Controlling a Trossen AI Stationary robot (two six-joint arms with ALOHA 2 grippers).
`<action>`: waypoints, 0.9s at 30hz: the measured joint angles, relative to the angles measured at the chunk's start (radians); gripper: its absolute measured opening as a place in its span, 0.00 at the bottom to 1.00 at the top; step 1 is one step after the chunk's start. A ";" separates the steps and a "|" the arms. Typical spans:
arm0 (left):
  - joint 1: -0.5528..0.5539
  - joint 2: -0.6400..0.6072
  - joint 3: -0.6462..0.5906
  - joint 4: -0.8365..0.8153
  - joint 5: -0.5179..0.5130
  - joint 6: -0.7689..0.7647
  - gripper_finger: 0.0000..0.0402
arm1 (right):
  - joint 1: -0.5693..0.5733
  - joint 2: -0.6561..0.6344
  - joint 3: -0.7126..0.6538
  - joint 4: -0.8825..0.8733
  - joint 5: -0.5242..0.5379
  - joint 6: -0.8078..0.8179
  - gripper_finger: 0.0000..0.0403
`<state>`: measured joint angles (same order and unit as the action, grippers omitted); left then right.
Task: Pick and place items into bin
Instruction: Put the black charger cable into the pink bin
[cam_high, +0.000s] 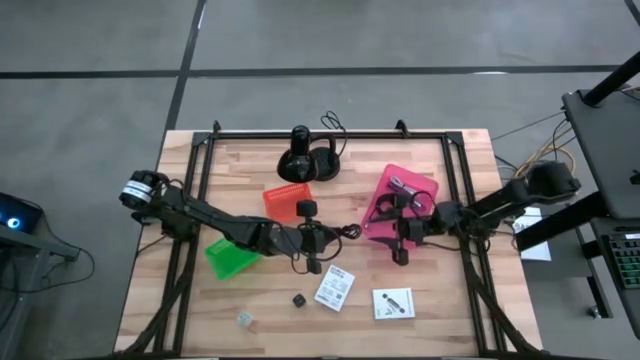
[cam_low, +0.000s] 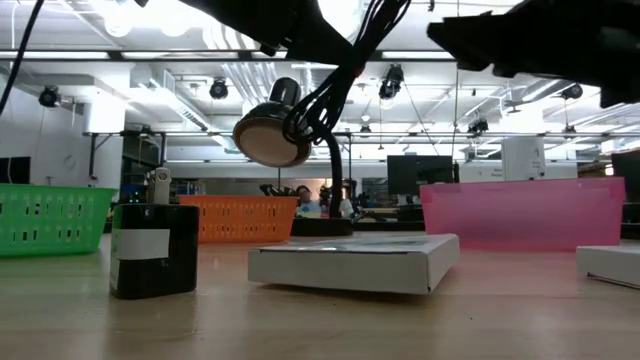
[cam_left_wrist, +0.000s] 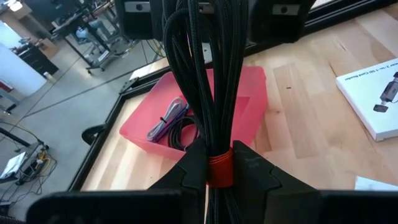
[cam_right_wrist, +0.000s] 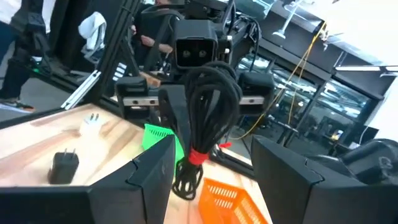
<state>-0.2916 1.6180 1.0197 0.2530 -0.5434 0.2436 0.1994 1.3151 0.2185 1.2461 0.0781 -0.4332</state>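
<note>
My left gripper (cam_high: 335, 238) hovers over the table's middle, shut on a black coiled cable (cam_high: 350, 232) bound by a red tie. My right gripper (cam_right_wrist: 211, 186) faces it from the right, open. Its fingers are still short of the cable, with a gap between. Just behind lies the pink bin (cam_high: 425, 190), holding a purple strap (cam_left_wrist: 166, 119) and another black cable (cam_left_wrist: 183, 134). Two white cards (cam_high: 335, 287) (cam_high: 393, 302), a tiny black cube (cam_high: 298, 299) and a small clear piece (cam_high: 244, 319) lie flat near the front edge. My left gripper pinches the cable bundle at its red tie (cam_left_wrist: 219, 168) between its two fingers. The fingers come nearly level from the table's left and lie across the bundle. The bundle stands about upright, its loop (cam_right_wrist: 211, 81) above the tie and a short end (cam_right_wrist: 185, 182) below, clear of the table.
An orange basket (cam_high: 287, 200) and a green basket (cam_high: 230, 258) sit left of centre. A black round-based stand (cam_high: 300, 155) with its cord stands at the far edge. The low view shows a black block with a white label (cam_low: 155, 250) on the wood.
</note>
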 joint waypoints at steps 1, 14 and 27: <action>0.000 0.000 -0.001 0.000 0.000 0.000 0.09 | -0.002 0.028 0.012 0.019 -0.001 0.005 0.49; 0.001 0.000 -0.012 -0.002 0.000 0.000 0.09 | -0.057 0.280 0.155 0.133 0.007 0.030 0.49; 0.008 -0.001 -0.012 -0.008 -0.011 0.006 0.09 | -0.056 0.274 0.171 0.123 -0.117 0.049 0.49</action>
<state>-0.2833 1.6173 1.0073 0.2447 -0.5545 0.2501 0.1436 1.5894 0.3892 1.3690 -0.0384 -0.3840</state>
